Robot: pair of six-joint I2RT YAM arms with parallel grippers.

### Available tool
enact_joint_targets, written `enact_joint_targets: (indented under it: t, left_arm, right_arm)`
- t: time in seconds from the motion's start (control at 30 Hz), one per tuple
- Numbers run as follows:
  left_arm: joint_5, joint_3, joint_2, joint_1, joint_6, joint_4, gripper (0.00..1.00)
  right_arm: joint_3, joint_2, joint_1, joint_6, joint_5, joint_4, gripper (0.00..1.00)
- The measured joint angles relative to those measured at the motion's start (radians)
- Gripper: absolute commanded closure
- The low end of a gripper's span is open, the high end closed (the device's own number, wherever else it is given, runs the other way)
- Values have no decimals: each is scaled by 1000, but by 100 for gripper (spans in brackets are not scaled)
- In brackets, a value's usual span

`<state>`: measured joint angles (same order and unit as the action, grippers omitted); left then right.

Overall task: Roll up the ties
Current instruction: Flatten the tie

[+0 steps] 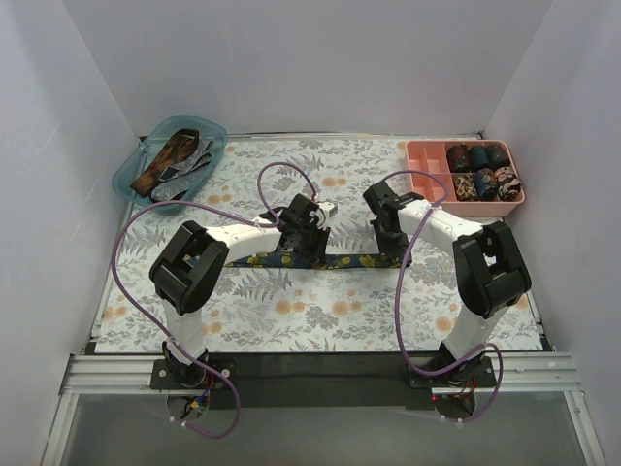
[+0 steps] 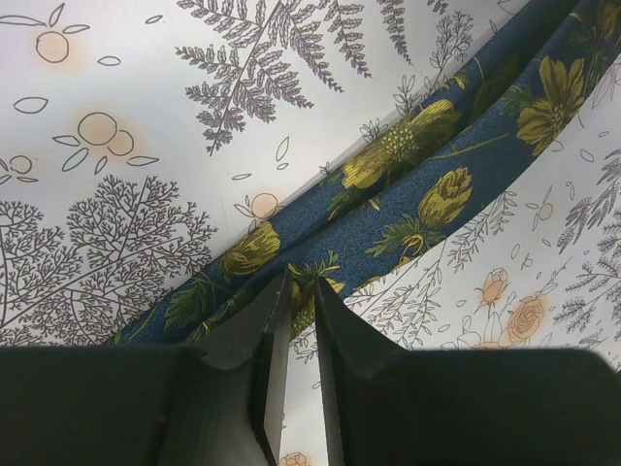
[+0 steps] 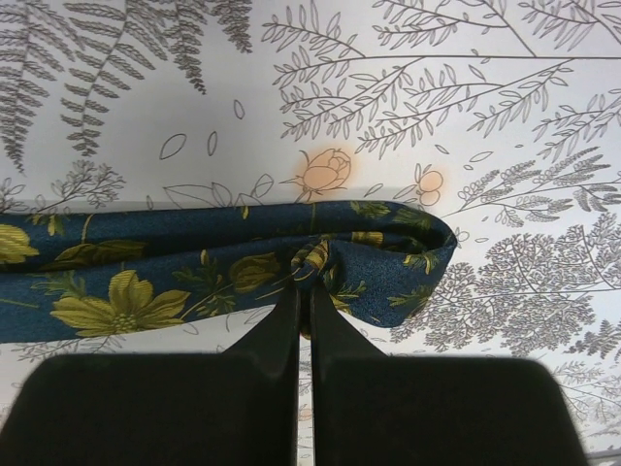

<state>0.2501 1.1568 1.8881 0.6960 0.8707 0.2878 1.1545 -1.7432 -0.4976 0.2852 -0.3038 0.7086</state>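
Observation:
A navy tie with yellow flowers (image 1: pixel 340 261) lies flat across the middle of the floral cloth, running left to right. My left gripper (image 1: pixel 310 250) pinches its near edge partway along; in the left wrist view the tips (image 2: pixel 303 289) are closed on a fold of the tie (image 2: pixel 417 184). My right gripper (image 1: pixel 393 252) is at the tie's right end; in the right wrist view the tips (image 3: pixel 311 282) are shut on the folded-over end of the tie (image 3: pixel 146 262), which bunches at the pinch.
A blue basket (image 1: pixel 131 173) at the back left holds loose ties, one brown-orange (image 1: pixel 167 160) and one grey (image 1: pixel 192 163). A pink divided tray (image 1: pixel 427 152) at the back right holds several rolled ties (image 1: pixel 482 170). Purple cables loop from both arms.

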Motion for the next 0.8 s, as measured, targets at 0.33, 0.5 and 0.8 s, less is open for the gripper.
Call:
enact_joint_targets:
  t: [0.33,0.5,0.8]
  left_arm:
    - [-8,2,0,2,0,5,83]
    - [-9,4,0,2,0,9,82]
    - [-34,40,-1,5,-5,73,72]
  right_arm:
    - [9,-5,1,13,65,-10,99]
    - [-48,-10,21,24,122,-99,98]
    - [-132,56,88,34,255,-198,77]
